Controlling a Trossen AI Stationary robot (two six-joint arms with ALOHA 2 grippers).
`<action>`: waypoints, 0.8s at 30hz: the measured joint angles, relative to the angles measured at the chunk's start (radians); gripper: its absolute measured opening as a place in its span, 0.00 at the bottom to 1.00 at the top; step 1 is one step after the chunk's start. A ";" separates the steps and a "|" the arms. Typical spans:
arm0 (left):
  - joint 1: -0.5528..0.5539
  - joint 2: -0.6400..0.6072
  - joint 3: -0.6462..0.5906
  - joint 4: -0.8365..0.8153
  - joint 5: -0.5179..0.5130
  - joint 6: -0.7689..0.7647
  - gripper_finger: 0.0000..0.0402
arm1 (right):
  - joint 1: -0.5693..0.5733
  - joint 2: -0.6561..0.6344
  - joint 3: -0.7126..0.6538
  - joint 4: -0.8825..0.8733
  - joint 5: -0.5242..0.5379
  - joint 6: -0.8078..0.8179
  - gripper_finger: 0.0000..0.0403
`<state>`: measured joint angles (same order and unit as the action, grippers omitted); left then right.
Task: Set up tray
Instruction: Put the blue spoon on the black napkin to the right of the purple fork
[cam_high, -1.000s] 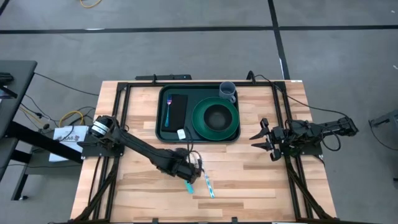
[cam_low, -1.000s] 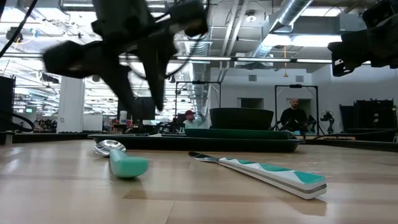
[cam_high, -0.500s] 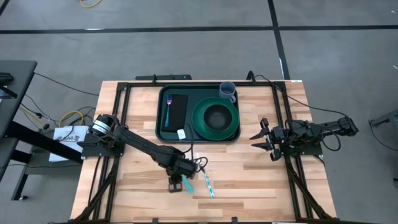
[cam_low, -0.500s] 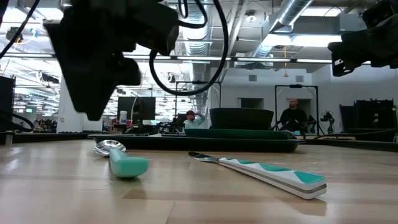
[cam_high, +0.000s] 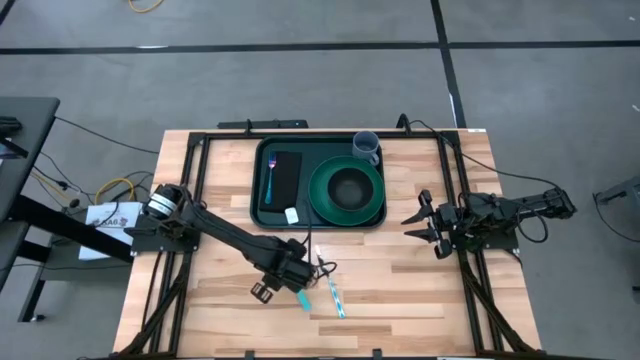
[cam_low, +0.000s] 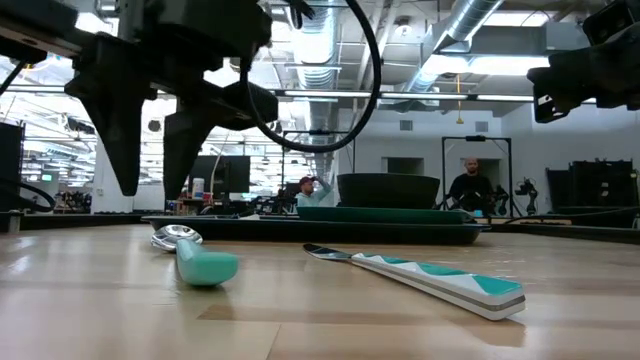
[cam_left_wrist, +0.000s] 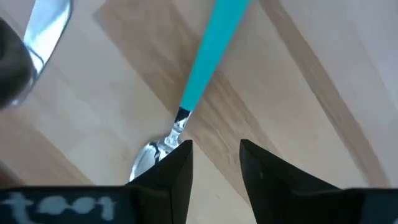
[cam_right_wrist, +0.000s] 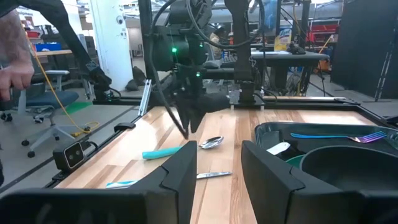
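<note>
The dark green tray (cam_high: 257, 190) lies at the table's far middle, carrying a round green plate with a dark bowl (cam_high: 347, 187), a black napkin and a fork (cam_high: 268, 178). A teal-handled spoon (cam_high: 303, 299) (cam_low: 205, 267) and a teal-patterned knife (cam_high: 337, 299) (cam_low: 430, 278) lie flat on the wood nearer the front edge. My left gripper (cam_high: 262, 291) (cam_low: 150, 192) hangs open, fingers pointing down, above the table just left of the spoon. Its wrist view shows the spoon's neck (cam_left_wrist: 181, 118) ahead of the fingers. My right gripper (cam_high: 418, 226) waits open, right of the tray.
A grey-blue cup (cam_high: 366, 146) stands at the tray's far right corner. A small white tag (cam_high: 292, 215) lies on the tray's near edge. Black frame rails (cam_high: 195, 200) run along both table sides. People stand in the room beyond the table (cam_low: 472, 185).
My left gripper has swung from above the spoon toward the table's left and turned about its wrist; its fingers now point down beside the spoon. The spoon and the knife have stayed where they were.
</note>
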<state>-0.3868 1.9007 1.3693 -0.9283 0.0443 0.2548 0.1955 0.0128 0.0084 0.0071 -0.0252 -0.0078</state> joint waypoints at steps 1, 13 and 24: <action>-0.004 0.000 0.000 0.002 -0.004 0.027 0.30 | 0.000 0.000 0.000 0.000 0.000 0.000 0.29; -0.021 0.000 0.000 0.134 -0.083 0.205 0.30 | 0.000 0.000 0.000 0.000 0.000 0.000 0.29; -0.041 0.081 0.002 0.135 -0.102 0.266 0.30 | 0.000 -0.001 0.000 0.000 0.000 0.000 0.29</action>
<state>-0.4279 1.9814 1.3716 -0.7929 -0.0581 0.5205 0.1957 0.0123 0.0084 0.0074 -0.0251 -0.0078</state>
